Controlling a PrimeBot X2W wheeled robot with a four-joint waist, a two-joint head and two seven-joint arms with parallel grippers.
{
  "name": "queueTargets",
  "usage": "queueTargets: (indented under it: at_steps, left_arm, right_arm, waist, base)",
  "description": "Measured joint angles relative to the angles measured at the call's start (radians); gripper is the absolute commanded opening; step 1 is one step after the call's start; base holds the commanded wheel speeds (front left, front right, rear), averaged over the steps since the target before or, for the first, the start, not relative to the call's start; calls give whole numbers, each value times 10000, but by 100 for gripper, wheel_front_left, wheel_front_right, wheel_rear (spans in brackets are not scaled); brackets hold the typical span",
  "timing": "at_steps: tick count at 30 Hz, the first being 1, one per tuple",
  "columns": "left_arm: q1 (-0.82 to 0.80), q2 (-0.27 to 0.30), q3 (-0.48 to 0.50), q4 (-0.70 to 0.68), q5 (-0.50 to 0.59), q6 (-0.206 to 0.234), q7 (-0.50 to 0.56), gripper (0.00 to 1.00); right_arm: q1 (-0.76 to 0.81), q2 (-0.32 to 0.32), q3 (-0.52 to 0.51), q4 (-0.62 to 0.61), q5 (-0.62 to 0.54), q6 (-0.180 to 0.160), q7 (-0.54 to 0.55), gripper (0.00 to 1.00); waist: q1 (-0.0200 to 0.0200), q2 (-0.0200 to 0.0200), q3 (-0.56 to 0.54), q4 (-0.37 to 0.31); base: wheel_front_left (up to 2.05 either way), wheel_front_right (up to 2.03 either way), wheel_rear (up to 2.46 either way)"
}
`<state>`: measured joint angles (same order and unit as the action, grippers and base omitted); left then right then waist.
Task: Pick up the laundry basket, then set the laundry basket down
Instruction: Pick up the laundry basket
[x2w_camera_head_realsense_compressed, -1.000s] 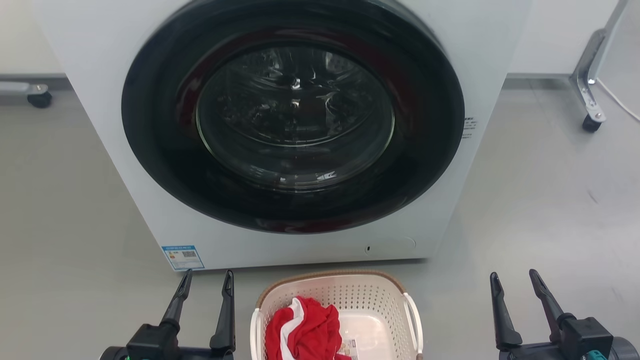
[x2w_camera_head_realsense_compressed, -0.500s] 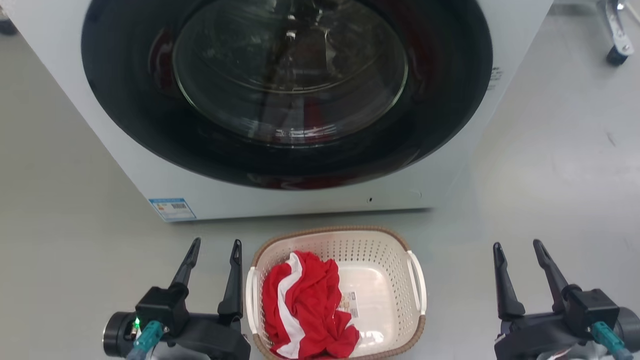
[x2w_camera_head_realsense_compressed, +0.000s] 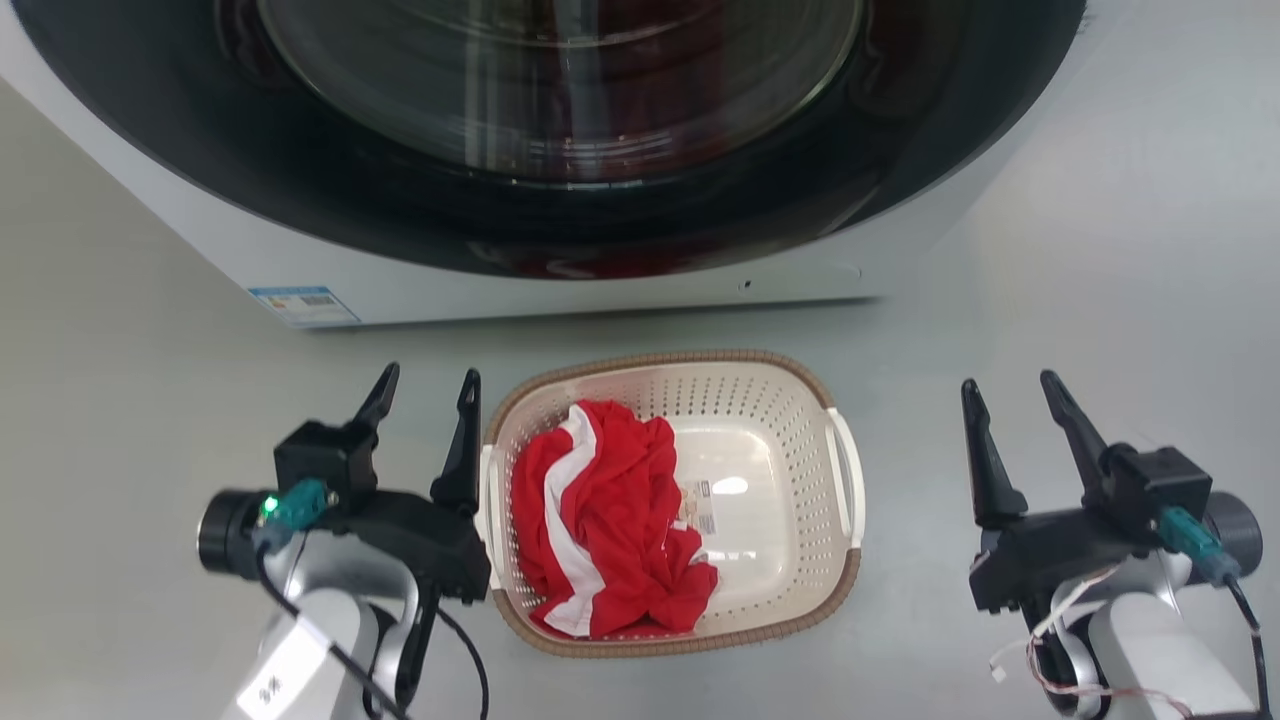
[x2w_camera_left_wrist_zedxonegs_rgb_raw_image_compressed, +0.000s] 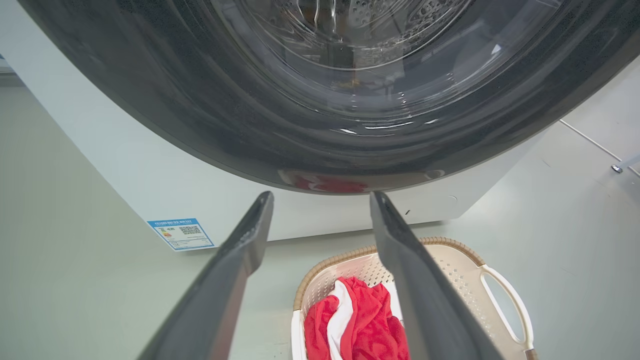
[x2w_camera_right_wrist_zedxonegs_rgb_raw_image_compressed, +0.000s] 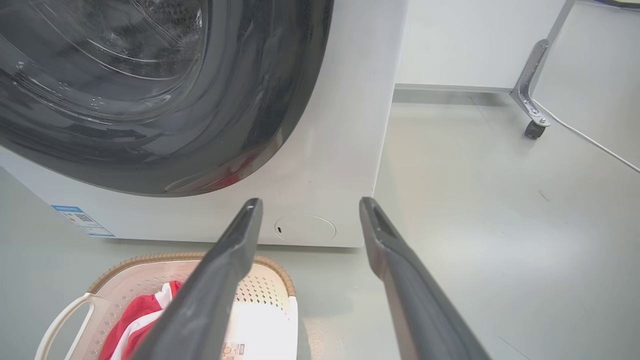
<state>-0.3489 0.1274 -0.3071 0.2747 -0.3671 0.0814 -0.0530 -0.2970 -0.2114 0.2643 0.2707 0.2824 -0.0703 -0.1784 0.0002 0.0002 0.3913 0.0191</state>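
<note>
head / basket: laundry basket (x2w_camera_head_realsense_compressed: 690, 357) stands upright on the floor (x2w_camera_head_realsense_compressed: 1100, 250), lower centre of frame, just in front of the washing machine (x2w_camera_head_realsense_compressed: 560, 295).
head / contents: red-and-white garment (x2w_camera_head_realsense_compressed: 600, 520) is bunched in the frame-left half. The frame-right half is bare base with a small label (x2w_camera_head_realsense_compressed: 700, 505).
head / left gripper: left gripper (x2w_camera_head_realsense_compressed: 428, 385) is at lower left, fingers spread, nothing between them. Its inner finger lines up right against the basket's frame-left handle (x2w_camera_head_realsense_compressed: 489, 478). Touching or a small gap, cannot tell.
head / right gripper: right gripper (x2w_camera_head_realsense_compressed: 1008, 395) is at lower right, fingers spread, empty. It is well apart from the frame-right handle (x2w_camera_head_realsense_compressed: 848, 480), with bare floor between.
head / washer: dark round door (x2w_camera_head_realsense_compressed: 300, 200) runs across the top of frame. A blue sticker (x2w_camera_head_realsense_compressed: 303, 305) sits low on the front, frame-left.
left wrist / fingers: two dark fingers rise from the bottom edge, splayed, gripping nothing.
left wrist / basket: bottom centre-right, partly behind the frame-right finger. The garment shows in the gap between the fingers. One white handle is at the basket's far right.
right wrist / fingers: splayed, empty. Washer's lower corner and floor show in the gap.
right wrist / basket: bottom left corner of frame, with the frame-left finger crossing over its near end.
</note>
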Motion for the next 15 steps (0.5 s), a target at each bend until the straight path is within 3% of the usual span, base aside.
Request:
queueTargets:
  at_steps: [15]
  left_arm:
    - [-3169, -134, 2, 2408, -178, -568, 1218, 100]
  right_arm:
    - [-2905, 198, 499, 2184, -211, 483, 732, 100]
  waist:
    - [0, 0, 2113, -21]
  base:
    - [0, 0, 0]
